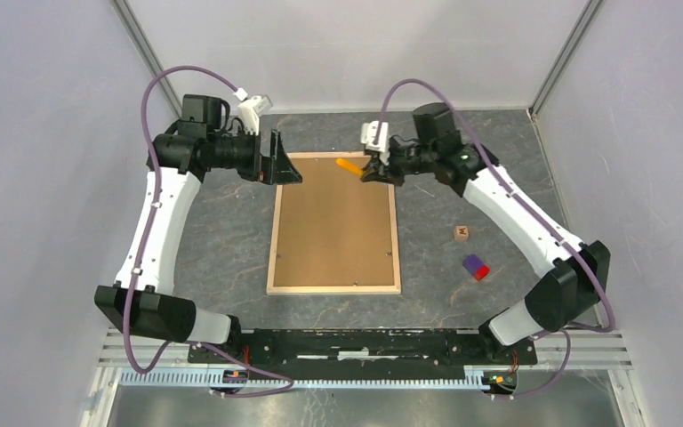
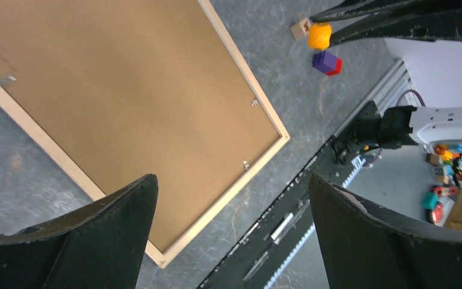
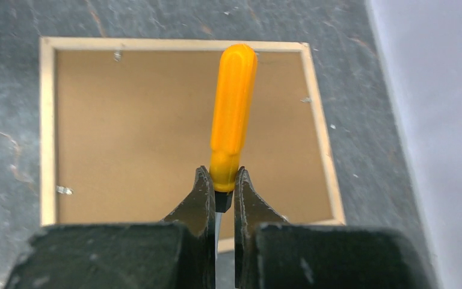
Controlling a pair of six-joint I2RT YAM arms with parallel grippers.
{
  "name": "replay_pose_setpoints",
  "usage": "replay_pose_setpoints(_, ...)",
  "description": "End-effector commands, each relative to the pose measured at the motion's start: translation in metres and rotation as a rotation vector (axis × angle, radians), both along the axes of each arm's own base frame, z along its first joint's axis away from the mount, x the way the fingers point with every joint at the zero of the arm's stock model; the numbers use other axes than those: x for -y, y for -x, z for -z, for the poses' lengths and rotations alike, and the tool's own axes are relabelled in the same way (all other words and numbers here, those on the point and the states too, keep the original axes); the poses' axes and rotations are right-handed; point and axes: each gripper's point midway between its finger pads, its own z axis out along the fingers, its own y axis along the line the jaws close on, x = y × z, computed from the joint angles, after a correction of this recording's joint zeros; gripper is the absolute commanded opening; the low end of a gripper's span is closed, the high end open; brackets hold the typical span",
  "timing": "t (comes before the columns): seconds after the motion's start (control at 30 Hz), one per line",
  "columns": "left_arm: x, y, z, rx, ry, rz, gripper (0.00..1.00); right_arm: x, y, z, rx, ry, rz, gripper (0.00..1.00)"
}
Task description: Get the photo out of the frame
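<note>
The frame (image 1: pixel 333 288) lies face down in the middle of the table, its pale wood edge around a brown backing panel (image 1: pixel 333 222). Small metal clips (image 2: pixel 254 102) sit along its inner edge. The photo is hidden under the backing. My left gripper (image 1: pixel 286 160) hovers open over the frame's far left corner, nothing between its fingers (image 2: pixel 231 177). My right gripper (image 1: pixel 373 171) is above the far right corner, shut on an orange-handled screwdriver (image 3: pixel 233 114) near the handle's base, handle pointing out over the backing. The right wrist view shows the frame's edge (image 3: pixel 47 132) below.
A small wooden cube (image 1: pixel 462 233) and a blue-and-red block (image 1: pixel 475 266) lie on the grey tabletop right of the frame. Pale enclosure walls stand on three sides. The black mounting rail (image 1: pixel 365 342) runs along the near edge.
</note>
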Motion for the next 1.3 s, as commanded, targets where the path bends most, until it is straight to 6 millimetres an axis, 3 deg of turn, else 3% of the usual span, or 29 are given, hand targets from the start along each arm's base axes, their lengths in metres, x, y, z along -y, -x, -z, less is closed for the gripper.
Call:
replay_pose_setpoints(0.0,0.018,0.002,0.019,-0.074,0.080,0.045,0.99,-0.041,0.015,0.011,-0.096,-0.018,0.032,0.00)
replay_pose_setpoints(0.17,0.040,0.009,0.035,-0.110,0.096,0.080,0.86,-0.073,0.039,0.025,-0.111,0.027,-0.002,0.00)
replay_pose_setpoints(0.27,0.051,0.013,0.042,-0.137,0.114,0.102,0.74,-0.086,0.047,0.029,-0.110,0.036,-0.016,0.00)
replay_pose_setpoints(0.63,0.059,0.034,0.065,-0.269,0.174,0.153,0.43,-0.111,0.064,0.035,-0.096,0.029,-0.068,0.00)
replay_pose_setpoints(1.0,0.058,0.048,0.075,-0.303,0.193,0.151,0.29,-0.126,0.079,0.035,-0.098,0.015,-0.121,0.00)
replay_pose_setpoints(1.17,0.060,0.051,0.073,-0.299,0.229,0.141,0.29,-0.126,0.085,0.034,-0.094,0.007,-0.137,0.00)
replay_pose_setpoints(1.2,0.061,0.052,0.072,-0.300,0.236,0.145,0.23,-0.126,0.086,0.035,-0.096,0.007,-0.139,0.00)
replay_pose_setpoints(1.23,0.061,0.053,0.073,-0.304,0.240,0.143,0.05,-0.125,0.087,0.034,-0.096,0.006,-0.139,0.00)
replay_pose_setpoints(1.27,0.060,0.052,0.074,-0.306,0.236,0.134,0.02,-0.124,0.087,0.034,-0.095,0.006,-0.139,0.00)
